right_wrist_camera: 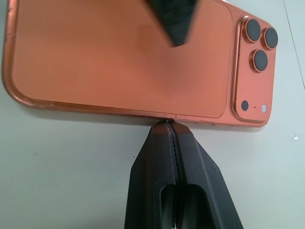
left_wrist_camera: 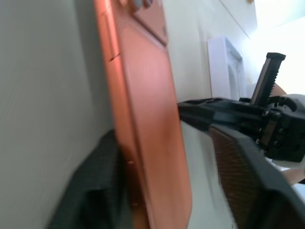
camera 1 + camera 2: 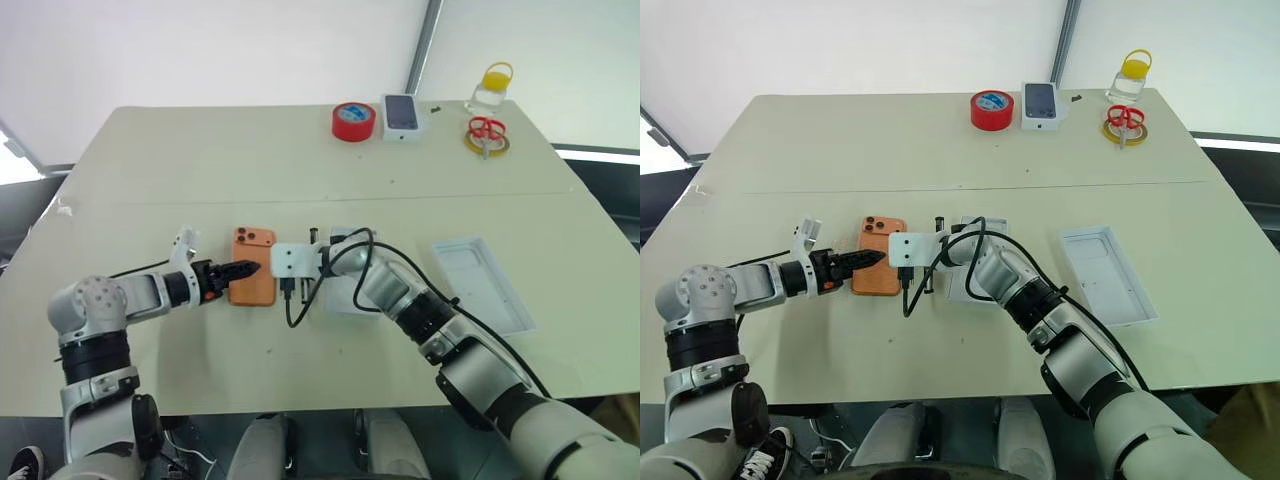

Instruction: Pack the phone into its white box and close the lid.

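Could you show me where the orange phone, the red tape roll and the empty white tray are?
phone (image 3: 252, 283): left eye view, its orange back.
red tape roll (image 3: 353, 122): left eye view, its top ring.
white tray (image 3: 483, 283): left eye view, its inner floor.

Orange phone (image 3: 878, 267) flat on the cream table (image 3: 940, 150), camera end toward the far side. Left gripper (image 3: 872, 259) reaching in from the left, black fingers over the phone's back. Right gripper (image 3: 908, 283) just beside the phone's right edge, white box (image 3: 970, 262) partly hidden behind that arm. Lid (image 3: 1108, 273) well apart to the right, open side up. Along the far edge: red tape roll (image 3: 992, 109), box with phone picture (image 3: 1042, 105), small bottle (image 3: 1130, 76), red scissors (image 3: 1126, 122).
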